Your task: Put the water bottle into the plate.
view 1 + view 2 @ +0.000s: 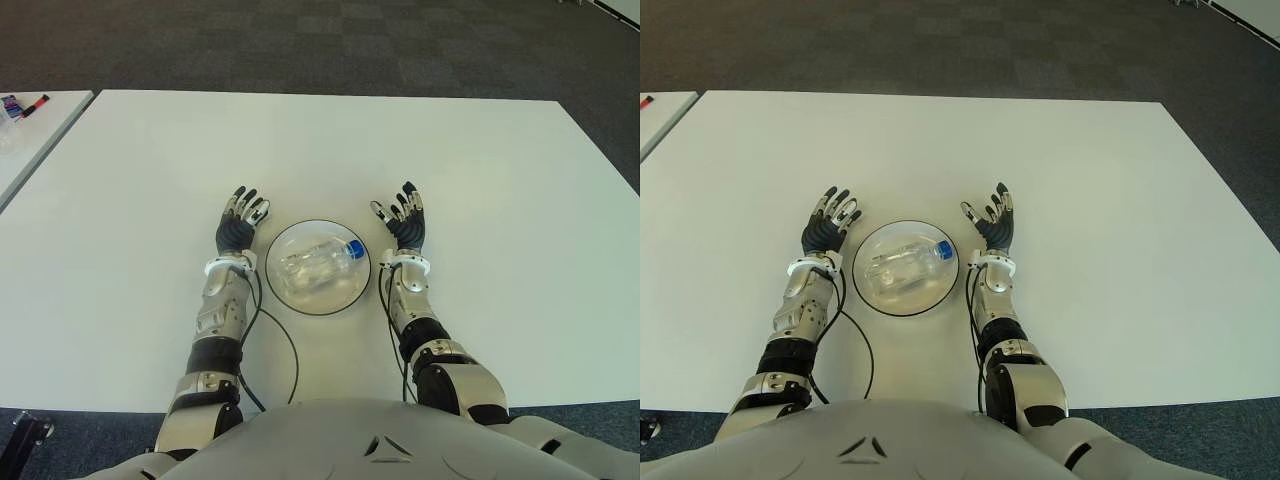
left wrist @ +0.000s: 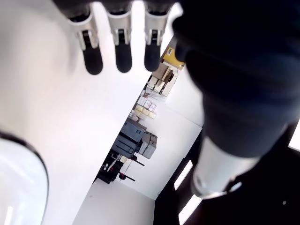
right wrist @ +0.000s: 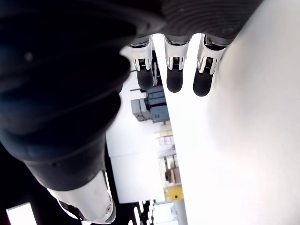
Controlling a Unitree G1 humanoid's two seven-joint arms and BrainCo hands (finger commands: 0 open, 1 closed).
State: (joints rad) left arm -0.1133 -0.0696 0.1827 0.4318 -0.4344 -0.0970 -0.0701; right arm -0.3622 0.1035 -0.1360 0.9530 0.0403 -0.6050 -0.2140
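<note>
1. The water bottle (image 1: 320,261) lies on its side inside the plate (image 1: 290,300). It is a clear plastic bottle with a blue cap. The cap end points toward the robot's right and slightly away from its body.

2. The plate is a round white dish with a dark rim. It stands on the white worktop (image 1: 480,170), close to the near edge and directly in front of the robot's torso.

3. The left hand (image 1: 240,222) shows just beside the plate on its left side. Its palm is turned toward the plate, and its fingers (image 2: 123,51) are extended and apart. It holds nothing. The left wrist view confirms three straight fingertips over bare worktop, with an arc of the plate rim at one edge of that view.

4. The right hand (image 1: 403,220) shows just beside the plate on its right side, mirroring the left. Its fingers (image 3: 174,75) are likewise straight and spread, with nothing between them. The right wrist view shows the fingertips over bare worktop.

5. Neither hand touches the bottle or the plate. A narrow strip of worktop is visible between each hand and the plate rim.

6. Both forearms extend forward over the worktop from the robot's body. A dark cable (image 1: 290,352) loops on the worktop near the left forearm.

7. A second white table (image 1: 35,135) stands apart to the far left, carrying small items including a marker (image 1: 34,103). Dark carpet (image 1: 300,45) lies beyond the worktop.
</note>
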